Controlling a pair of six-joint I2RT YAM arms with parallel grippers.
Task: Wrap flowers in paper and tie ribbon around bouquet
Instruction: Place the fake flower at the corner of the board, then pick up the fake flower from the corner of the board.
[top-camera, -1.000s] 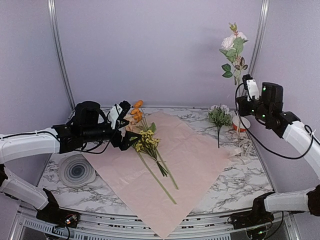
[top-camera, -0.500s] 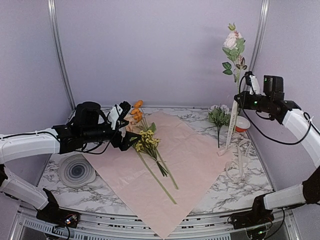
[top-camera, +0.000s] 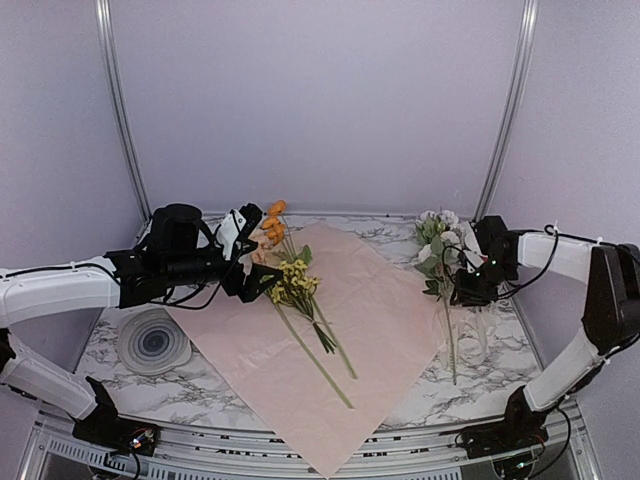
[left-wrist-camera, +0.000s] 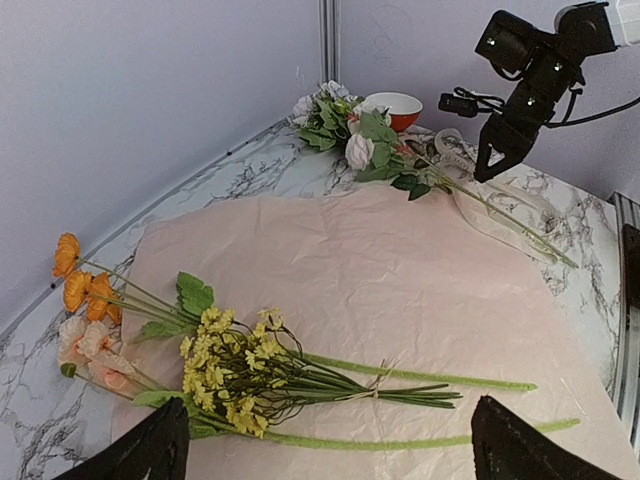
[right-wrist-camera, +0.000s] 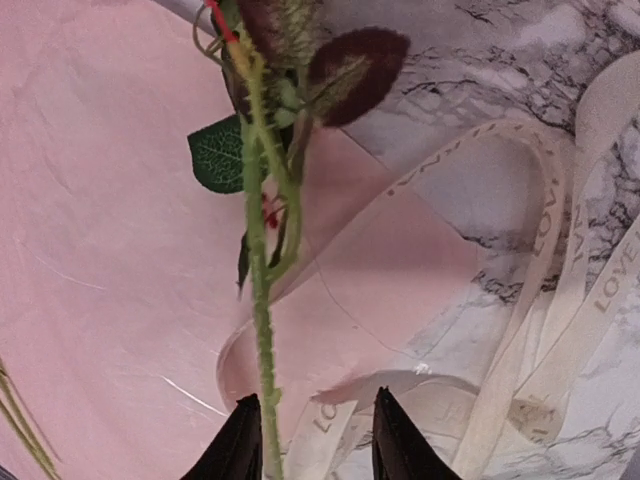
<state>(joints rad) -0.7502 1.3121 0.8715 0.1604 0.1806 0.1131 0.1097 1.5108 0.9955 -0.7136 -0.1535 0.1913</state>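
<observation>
The pink paper lies spread on the marble table. On its left part lie flowers: a yellow bunch and orange blossoms, their long green stems pointing to the near edge. My left gripper hangs open well above them. A whitish rose stem lies along the paper's right edge. My right gripper hovers low over it, jaws apart, the stem against its left finger. The cream ribbon lies looped beside it.
A grey ringed disc sits at the left. A small bunch of white flowers and a red-and-white bowl stand at the back right. Purple walls close in the back and sides.
The right arm swung down from high up, bringing the rose stem to the paper's right edge. Its jaws went from shut to parted. The left arm stayed still.
</observation>
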